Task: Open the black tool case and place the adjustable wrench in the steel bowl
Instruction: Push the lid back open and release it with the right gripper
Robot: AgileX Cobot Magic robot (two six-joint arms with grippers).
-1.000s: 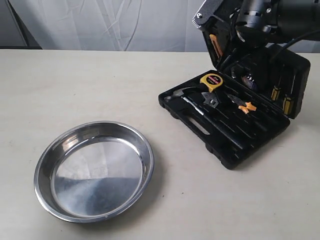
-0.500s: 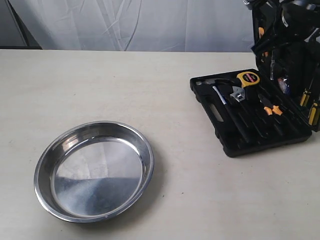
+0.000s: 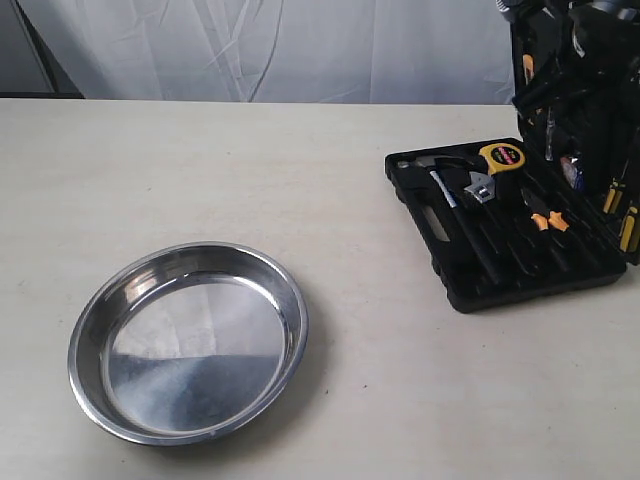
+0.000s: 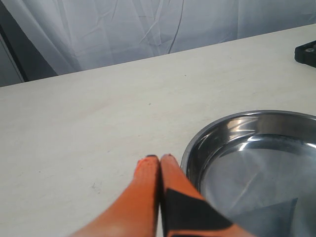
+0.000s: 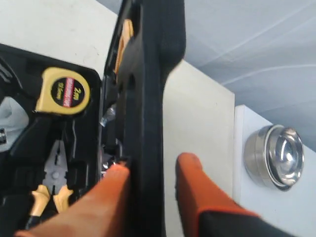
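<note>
The black tool case lies open at the table's right, its lid standing upright. The adjustable wrench rests in the inner tray just below a yellow tape measure. My right gripper is open and straddles the lid's edge: one finger lies against the lid's inner face, the other finger stands apart from its outer face. The steel bowl sits empty at the front left. My left gripper is shut on nothing, held well above the table.
A long black-handled hammer and orange-handled pliers lie in the tray. Yellow-handled screwdrivers sit in the lid. The right wrist view shows a small round steel object on a white surface beyond the table. A white curtain hangs behind.
The case has slid to the right and turned, and its lid has stayed upright. Over the last half second it barely shifted. The bowl has stayed put.
</note>
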